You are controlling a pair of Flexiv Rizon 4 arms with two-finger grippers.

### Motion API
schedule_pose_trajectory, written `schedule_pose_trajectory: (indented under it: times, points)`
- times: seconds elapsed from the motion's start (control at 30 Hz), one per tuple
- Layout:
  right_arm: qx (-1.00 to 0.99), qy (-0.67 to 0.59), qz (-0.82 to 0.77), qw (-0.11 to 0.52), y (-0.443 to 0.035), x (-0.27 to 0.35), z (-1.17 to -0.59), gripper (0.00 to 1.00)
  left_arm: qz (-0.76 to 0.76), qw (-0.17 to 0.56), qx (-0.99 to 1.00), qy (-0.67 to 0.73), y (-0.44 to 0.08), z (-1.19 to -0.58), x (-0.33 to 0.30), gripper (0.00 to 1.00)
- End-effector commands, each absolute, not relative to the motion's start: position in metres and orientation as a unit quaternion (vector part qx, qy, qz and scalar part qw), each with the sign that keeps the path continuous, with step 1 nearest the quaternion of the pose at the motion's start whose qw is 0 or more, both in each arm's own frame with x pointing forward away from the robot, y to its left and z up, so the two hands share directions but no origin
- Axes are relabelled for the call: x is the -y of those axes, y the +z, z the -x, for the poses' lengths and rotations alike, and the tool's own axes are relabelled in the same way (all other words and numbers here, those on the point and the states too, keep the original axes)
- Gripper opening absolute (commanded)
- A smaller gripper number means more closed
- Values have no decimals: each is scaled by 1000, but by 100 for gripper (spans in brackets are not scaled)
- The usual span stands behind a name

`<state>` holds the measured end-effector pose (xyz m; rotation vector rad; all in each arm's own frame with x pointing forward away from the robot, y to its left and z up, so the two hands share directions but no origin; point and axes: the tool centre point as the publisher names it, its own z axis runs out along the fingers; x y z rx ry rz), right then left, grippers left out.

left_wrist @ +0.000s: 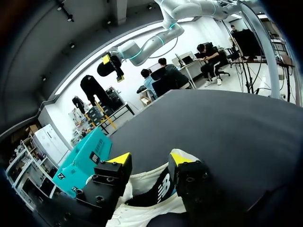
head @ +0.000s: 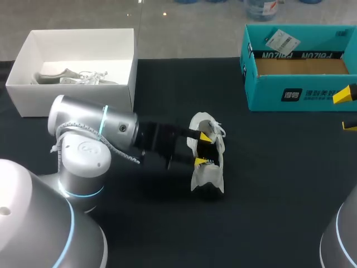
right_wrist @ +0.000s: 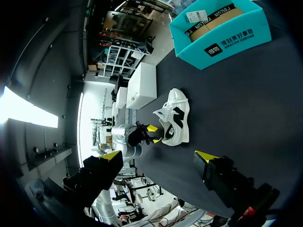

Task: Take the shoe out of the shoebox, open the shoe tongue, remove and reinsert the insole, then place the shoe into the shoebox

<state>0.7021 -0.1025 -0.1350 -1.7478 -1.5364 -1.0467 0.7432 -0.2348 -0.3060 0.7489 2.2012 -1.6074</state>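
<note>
A white shoe with black trim (head: 207, 174) lies on the black table near its middle, outside the teal shoebox (head: 268, 96). My left gripper (head: 203, 149) comes in from the left and hangs over the shoe's mouth, fingers apart, one yellow tip on each side of the opening. In the left wrist view the shoe (left_wrist: 151, 201) sits low between the open fingers of the left gripper (left_wrist: 151, 163), and the teal shoebox (left_wrist: 85, 156) lies beyond. My right gripper (head: 348, 111) stands wide open at the table's right edge, empty. From the right gripper (right_wrist: 158, 158), the shoe (right_wrist: 177, 118) is well ahead.
A white box (head: 22, 89) with a pale shoe (head: 67, 77) inside stands at the back left. The teal shoebox (right_wrist: 222, 42) at the back right holds brown card and a paper tag. Bare black tabletop lies between the shoe and my right gripper.
</note>
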Motion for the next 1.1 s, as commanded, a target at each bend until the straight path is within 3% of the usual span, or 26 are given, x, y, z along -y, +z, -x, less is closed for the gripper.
schedule_pose_trajectory:
  times: [0.03,0.07,0.1,0.37,0.7,1.1]
  points:
    - [576,-392,657,289,-135,102,-701,100,-286,144,-770,-552,-293,-748,233,26]
    - [576,-392,657,289,-135,102,-701,100,-297,137,-769,-549,-289,-750,234,5]
    - [576,-392,657,289,-135,102,-701,100,-310,121,-771,-543,-285,-752,234,0]
    - [576,-392,657,289,-135,102,-701,100,-465,9,-765,-446,-257,-770,222,0]
    - [576,-392,657,289,-135,102,-701,100,-530,-67,-750,-390,-244,-761,216,0]
    - [576,-392,657,289,-135,102,-701,100,-540,-58,-753,-372,-243,-760,213,0]
